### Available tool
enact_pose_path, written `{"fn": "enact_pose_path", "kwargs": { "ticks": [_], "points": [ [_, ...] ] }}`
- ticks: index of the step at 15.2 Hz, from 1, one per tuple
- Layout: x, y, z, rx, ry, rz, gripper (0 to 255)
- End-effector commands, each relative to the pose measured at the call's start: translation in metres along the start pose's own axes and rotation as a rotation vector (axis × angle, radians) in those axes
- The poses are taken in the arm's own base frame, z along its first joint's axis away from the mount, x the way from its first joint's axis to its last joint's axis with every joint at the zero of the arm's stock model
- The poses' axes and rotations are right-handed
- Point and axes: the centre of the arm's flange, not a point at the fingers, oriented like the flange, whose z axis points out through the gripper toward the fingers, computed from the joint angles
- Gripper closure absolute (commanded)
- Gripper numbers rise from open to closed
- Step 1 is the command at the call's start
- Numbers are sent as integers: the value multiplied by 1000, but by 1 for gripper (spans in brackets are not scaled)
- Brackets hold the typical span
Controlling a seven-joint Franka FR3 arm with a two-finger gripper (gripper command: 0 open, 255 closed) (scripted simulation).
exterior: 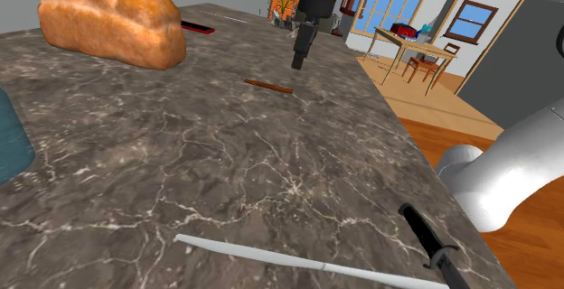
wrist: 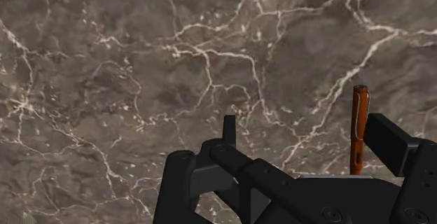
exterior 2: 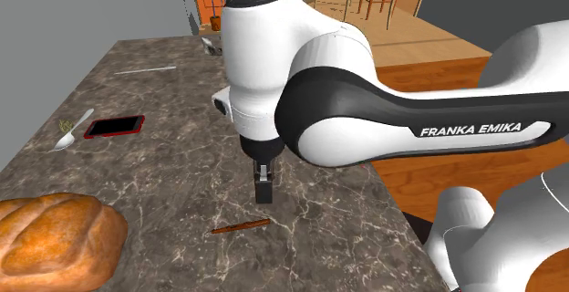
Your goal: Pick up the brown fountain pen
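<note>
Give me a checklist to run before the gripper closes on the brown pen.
1. Gripper open: ok.
2. Brown pen between the fingers: ok, though close to one finger, not centred.
3. Pen lying flat on the marble counter, nothing touching it: ok.
4. Gripper down at pen height: not ok; shoulder view shows it above the counter.
5. Pen clasped: not ok.

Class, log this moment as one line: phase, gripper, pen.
phase: pre-grasp | gripper: above counter, fingers open | brown pen: lying on marble counter, not held
</note>
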Motion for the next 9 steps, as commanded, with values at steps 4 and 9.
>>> {"fn": "enact_pose_path", "kwargs": {
  "ticks": [4, 9],
  "points": [
    [49, -48, 9, 28, -30, -115, 0],
    [63, -65, 27, 37, -39, -152, 0]
  ]
}}
